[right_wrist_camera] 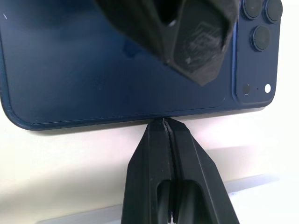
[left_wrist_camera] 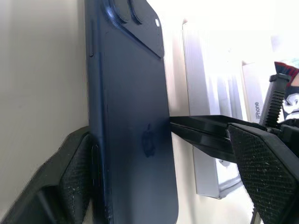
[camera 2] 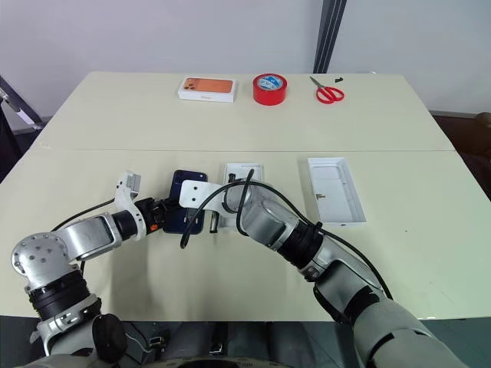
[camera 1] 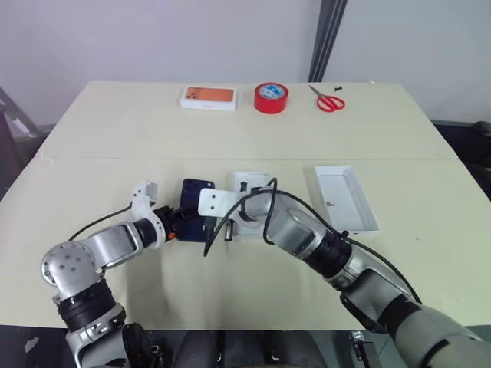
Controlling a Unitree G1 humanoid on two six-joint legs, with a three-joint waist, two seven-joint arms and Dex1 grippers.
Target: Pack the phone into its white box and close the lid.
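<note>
Head views: phone (camera 1: pixel 196 190) lying back up on the worktop (camera 1: pixel 115 138), just beside the white box (camera 1: pixel 257 180), on its left, not yet in it. Left end effector (camera 1: pixel 188 222) reaching in from the near left, right end effector (camera 1: pixel 215 228) crossing over from the right; both meeting at the phone's near half, probably so that one braces while the other takes hold. Lid (camera 1: pixel 347 198) resting inside up, well apart to the right, clear of both arms. Along the far edge, well out of the way: box printed with an orange phone (camera 1: pixel 208 97), red tape roll (camera 1: pixel 271 97), red scissors (camera 1: pixel 330 100). Right forearm and its cable draped over the white box, covering its near part and likely to hinder lowering the phone in.

Left wrist view: fingers spread to either side of the phone, one pad (left_wrist_camera: pixel 77 172) against one long edge, the other pad (left_wrist_camera: pixel 261 163) apart from the opposite side. Released, then, not yet clamped. Thin black tip of the right end effector lying in that gap, touching the phone's long edge.

Right wrist view: fingers clenched together on nothing, their joined tip set against the phone's long edge, seemingly to stop it sliding. Finger of the left end effector (right_wrist_camera: pixel 187 28) hanging over the glossy back. Cannot tell whether the phone's edge is lifted off the worktop.
</note>
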